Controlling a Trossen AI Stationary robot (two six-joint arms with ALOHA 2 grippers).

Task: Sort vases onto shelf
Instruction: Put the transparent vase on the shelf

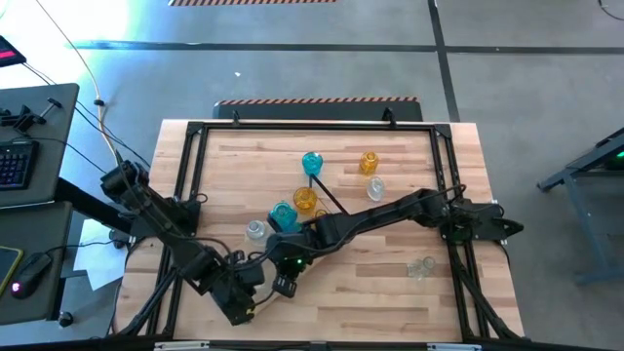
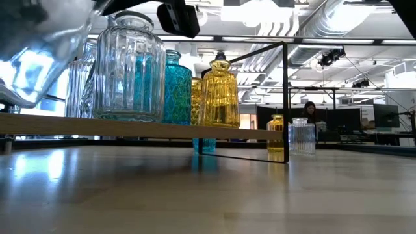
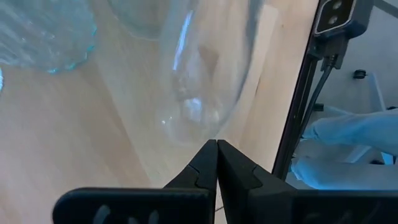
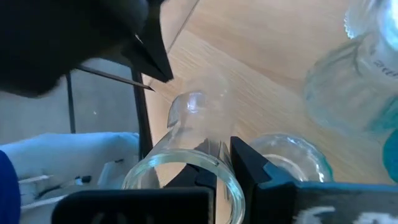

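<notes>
Two claws meet: right claw (image 4: 217, 171) pinches a clear vase (image 4: 186, 155).

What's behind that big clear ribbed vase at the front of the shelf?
Behind the clear ribbed vase stands a teal vase, then a yellow vase beside it. The clear vase covers part of the teal one; anything further behind is hidden.

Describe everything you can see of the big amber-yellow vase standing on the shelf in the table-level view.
The amber-yellow vase is translucent glass with a patterned body, rounded shoulders and a short, narrower neck ending in a rim. It stands upright on the shelf's light-wood board, not far from the black wire end frame. A teal vase stands close beside it; whether the two touch cannot be told. No gripper is on it.
</notes>
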